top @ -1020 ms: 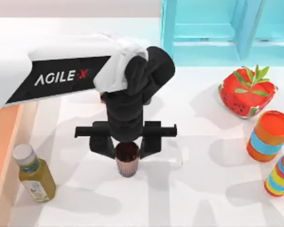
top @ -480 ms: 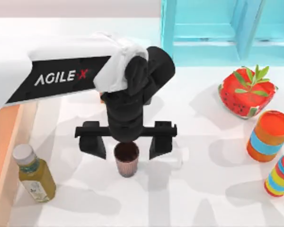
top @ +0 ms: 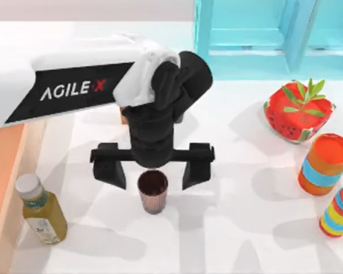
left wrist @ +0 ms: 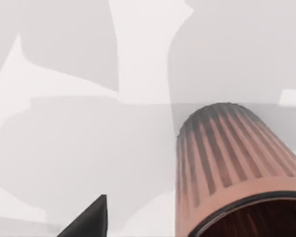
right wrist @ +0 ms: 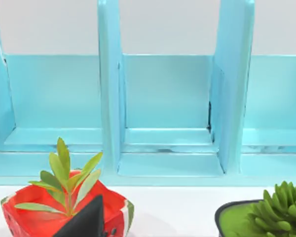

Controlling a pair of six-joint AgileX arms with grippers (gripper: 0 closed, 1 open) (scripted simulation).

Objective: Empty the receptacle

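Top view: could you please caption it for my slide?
Left gripper open astride the ribbed cup standing on the table.

Receptacle (top: pixel 3 171) cut by left edge

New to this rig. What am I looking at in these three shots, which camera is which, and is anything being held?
It is a rendered simulation of two AgileX arms at a white table.

The top view looks down at an angle. The left arm reaches in from the left, and its left gripper hangs open over a small brown ribbed cup, one finger on each side, not touching it. Nothing is held.

At the table's left edge sits the receptacle, a tan-orange wooden box, with a bottle beside it. On the right are a watermelon-patterned planter and two striped cans. A turquoise crate stands at the back.

The left wrist view comes from that arm's own camera, close on the cup. The right wrist view faces the crate and planter, plus another green plant.
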